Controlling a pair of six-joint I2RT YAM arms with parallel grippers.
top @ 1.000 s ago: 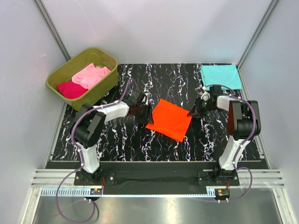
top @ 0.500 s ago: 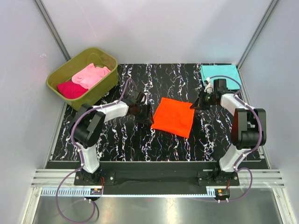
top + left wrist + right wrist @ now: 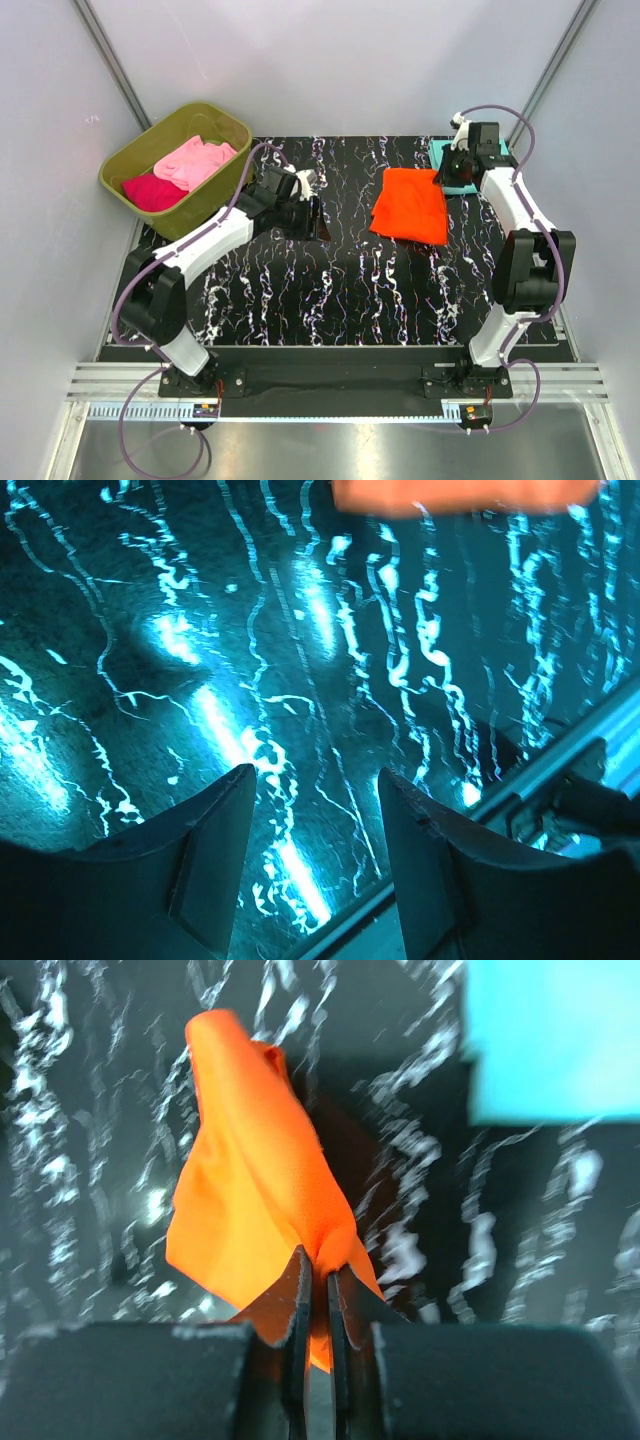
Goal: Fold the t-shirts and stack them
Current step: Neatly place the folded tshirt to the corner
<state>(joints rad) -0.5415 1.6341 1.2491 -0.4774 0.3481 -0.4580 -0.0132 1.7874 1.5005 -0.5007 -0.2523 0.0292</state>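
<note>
The folded orange t-shirt [image 3: 410, 204] hangs lifted over the mat's back right. My right gripper [image 3: 444, 178] is shut on its right edge; the wrist view shows the orange cloth [image 3: 262, 1185] pinched between the fingers. The folded teal t-shirt [image 3: 492, 152] lies at the back right corner, mostly hidden behind my right arm, and shows in the right wrist view [image 3: 550, 1035]. My left gripper [image 3: 312, 214] is open and empty above the mat, left of the orange shirt, whose edge shows at the top of the left wrist view [image 3: 460, 492]. The pink t-shirt [image 3: 193, 160] and magenta t-shirt [image 3: 151, 190] lie in the tub.
The olive-green tub [image 3: 215, 185] stands at the back left corner, partly off the black marbled mat [image 3: 330, 290]. White enclosure walls rise on both sides and at the back. A metal rail [image 3: 330, 385] runs along the near edge by the arm bases.
My right gripper has carried the orange t-shirt back and to the right, close to the teal one. My left gripper has risen and sits apart from the shirt.
</note>
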